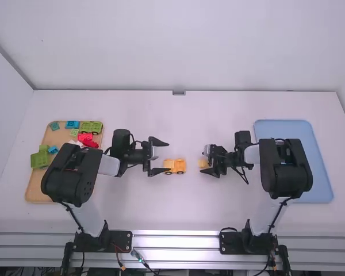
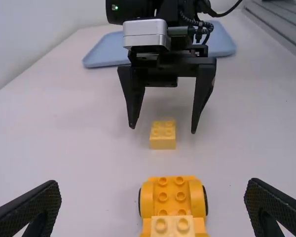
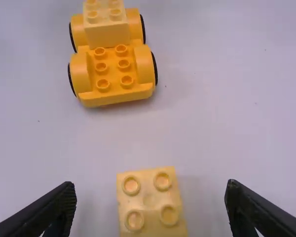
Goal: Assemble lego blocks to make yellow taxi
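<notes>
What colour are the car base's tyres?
Black; the tyres show best in the right wrist view, at the base's sides.

Beyond a wheeled orange base (image 2: 171, 197), a small yellow block (image 2: 163, 142) by the right pincer (image 1: 203, 161)

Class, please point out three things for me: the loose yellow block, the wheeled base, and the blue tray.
Loose yellow block (image 3: 148, 201): right wrist view, on its studded top.
Wheeled base (image 3: 112, 70): right wrist view, on its studded deck between the wheels.
Blue tray (image 1: 283, 130): high view, on its bare far end.
</notes>
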Tool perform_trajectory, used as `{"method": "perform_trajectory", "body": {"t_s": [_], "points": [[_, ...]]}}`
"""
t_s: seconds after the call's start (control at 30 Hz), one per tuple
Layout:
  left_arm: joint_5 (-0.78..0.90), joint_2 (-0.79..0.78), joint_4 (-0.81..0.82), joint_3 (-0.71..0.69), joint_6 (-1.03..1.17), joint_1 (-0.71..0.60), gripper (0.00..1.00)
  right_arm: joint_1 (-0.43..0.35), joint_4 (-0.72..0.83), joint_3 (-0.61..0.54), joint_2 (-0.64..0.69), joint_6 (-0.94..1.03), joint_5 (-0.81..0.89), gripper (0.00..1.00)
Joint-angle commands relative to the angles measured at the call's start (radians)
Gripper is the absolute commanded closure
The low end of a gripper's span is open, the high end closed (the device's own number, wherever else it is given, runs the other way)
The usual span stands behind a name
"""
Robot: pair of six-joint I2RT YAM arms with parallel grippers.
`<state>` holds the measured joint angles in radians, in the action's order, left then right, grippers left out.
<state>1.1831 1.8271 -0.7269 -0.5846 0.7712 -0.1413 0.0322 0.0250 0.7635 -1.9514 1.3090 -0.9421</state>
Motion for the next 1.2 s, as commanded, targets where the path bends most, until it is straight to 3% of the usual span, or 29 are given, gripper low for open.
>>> {"method": "perform_trajectory", "body": {"t_s": [0.0,0.2,0.47,0.57,0.7,0.9,1.17], "points": [[0.013,0.006,0.011,-0.027,-0.001,0.000,0.01,-0.013,0.001,-0.003,-0.028,0.007,-0.008,0.20],[0.012,0.006,0.072,-0.053,-0.014,-0.011,0.01,-0.021,0.011,0.022,-0.065,0.009,-0.034,0.23],[-0.041,0.006,0.111,-0.045,-0.014,-0.040,0.01,0.003,0.012,0.022,-0.066,0.026,0.017,0.57],[-0.065,0.006,0.131,-0.045,-0.015,-0.055,0.01,0.000,0.012,0.021,-0.066,0.022,0.022,0.61],[-0.137,0.006,0.190,-0.045,0.064,-0.089,0.01,0.000,0.012,0.022,-0.066,0.023,0.004,0.75],[-0.259,0.028,0.259,-0.045,0.180,-0.128,0.05,0.000,0.007,0.024,-0.063,0.023,-0.056,0.85],[-0.254,0.114,0.167,-0.045,0.180,-0.124,0.04,0.011,0.097,0.063,-0.037,0.031,-0.135,0.84]]}}
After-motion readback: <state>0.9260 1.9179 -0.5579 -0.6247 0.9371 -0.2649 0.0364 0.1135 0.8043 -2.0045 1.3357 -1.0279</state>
